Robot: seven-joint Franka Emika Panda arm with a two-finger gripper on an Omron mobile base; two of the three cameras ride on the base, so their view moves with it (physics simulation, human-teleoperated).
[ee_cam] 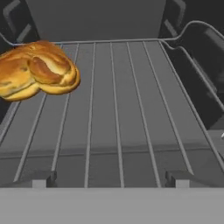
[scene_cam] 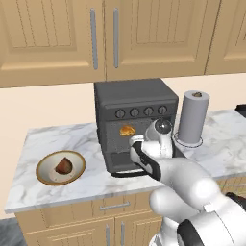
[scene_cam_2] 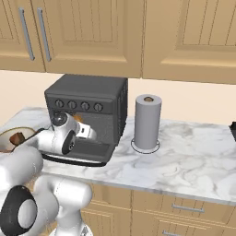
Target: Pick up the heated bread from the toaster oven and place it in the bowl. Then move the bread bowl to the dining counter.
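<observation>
heated bread (ee_cam: 37,70) cut by hand view's left edge, bowl (scene_cam_2: 11,138) partly behind the arm, perhaps half hidden

Bread: heated bread (ee_cam: 37,70), golden-orange and knobbly, in the upper left of the frame, lying on the wire rack.
Rack: wire rack (ee_cam: 118,122) of thin grey bars running from the bottom up to the back of the toaster oven (ee_cam: 96,19).
Gripper: gripper (ee_cam: 109,179) at the bottom, its two dark tips set wide apart, nothing between them.
</observation>
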